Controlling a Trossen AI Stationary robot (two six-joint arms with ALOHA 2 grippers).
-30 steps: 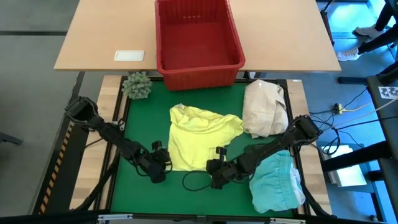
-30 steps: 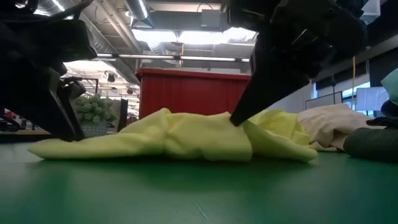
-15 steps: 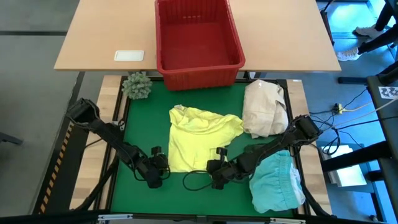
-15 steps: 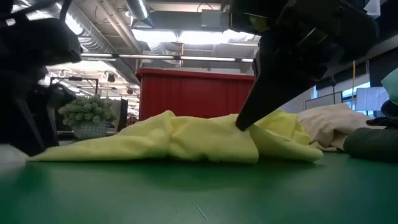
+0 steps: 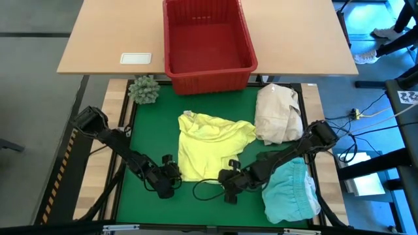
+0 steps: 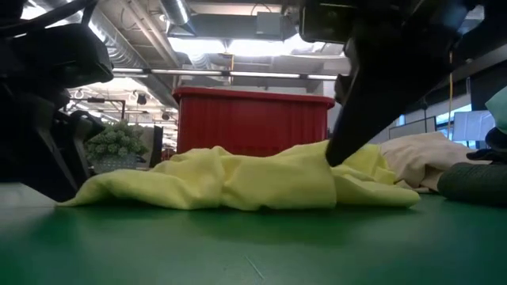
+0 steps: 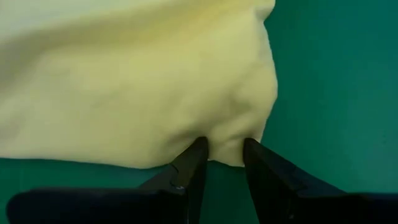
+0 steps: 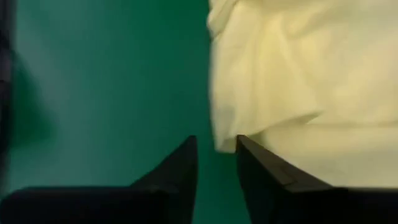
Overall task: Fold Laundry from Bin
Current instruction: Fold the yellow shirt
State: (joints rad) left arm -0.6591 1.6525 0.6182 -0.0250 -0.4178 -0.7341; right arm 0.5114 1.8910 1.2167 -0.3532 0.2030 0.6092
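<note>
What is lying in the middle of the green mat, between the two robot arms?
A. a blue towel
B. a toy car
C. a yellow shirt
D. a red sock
C. The bright yellow shirt lies crumpled in the middle of the green mat, in front of the red bin, with an arm on either side of its near edge.

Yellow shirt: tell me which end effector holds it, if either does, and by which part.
The left end effector sits part open, not gripping, at the yellow shirt's near hem, by the left corner. The right end effector sits at the other near corner, apparently letting go; a grip there cannot be confirmed.
</note>
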